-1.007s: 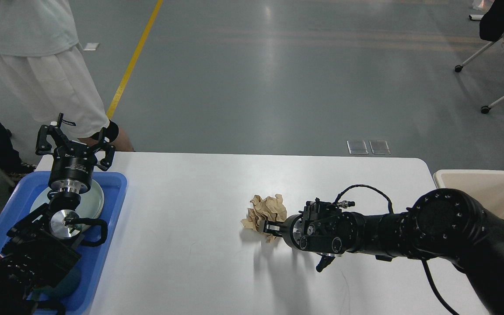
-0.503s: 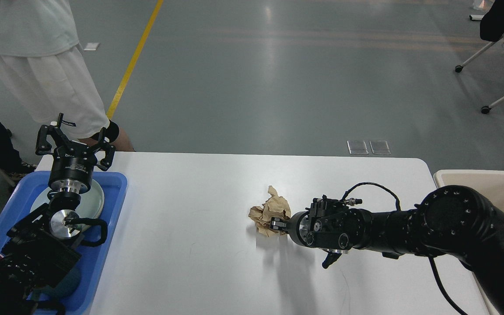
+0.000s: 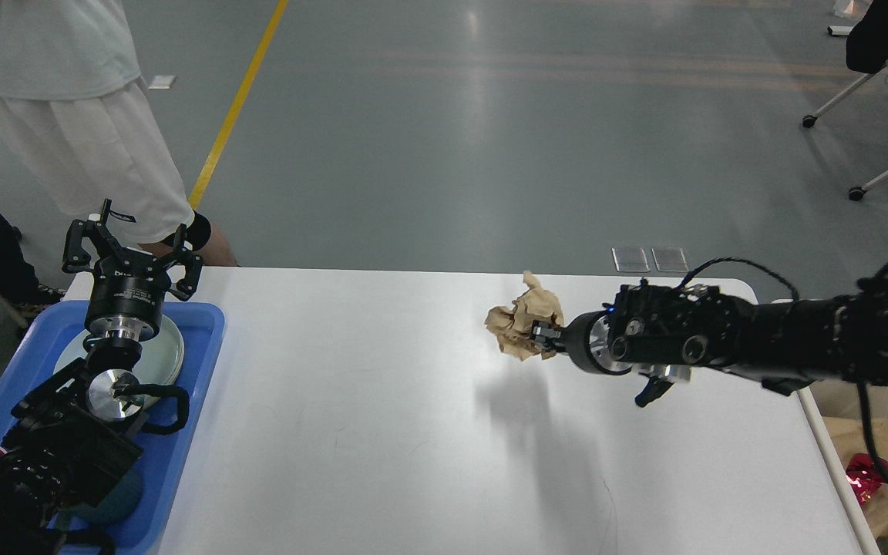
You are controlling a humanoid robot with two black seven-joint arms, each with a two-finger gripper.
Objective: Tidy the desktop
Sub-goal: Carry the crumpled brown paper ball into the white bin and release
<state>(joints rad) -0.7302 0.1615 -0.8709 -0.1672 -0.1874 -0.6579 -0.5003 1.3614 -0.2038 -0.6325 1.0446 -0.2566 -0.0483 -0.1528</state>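
The white desktop (image 3: 382, 432) fills the lower middle of the head view. My right gripper (image 3: 543, 338) is shut on a crumpled brown paper ball (image 3: 519, 324) and holds it in the air above the table's far right part, with its shadow on the tabletop below. My left gripper (image 3: 132, 243) is open and empty, pointing level toward the far side above the far end of the blue tray (image 3: 196, 362) at the left.
The blue tray holds a pale green plate (image 3: 166, 351). A beige bin (image 3: 887, 474) at the table's right edge holds brown paper and something red. A person in white (image 3: 74, 116) stands beyond the far left corner. Chairs stand at the far right.
My right gripper closed on the paper ball, lifted it off the table and carried it up and to the right. The left arm has not moved.
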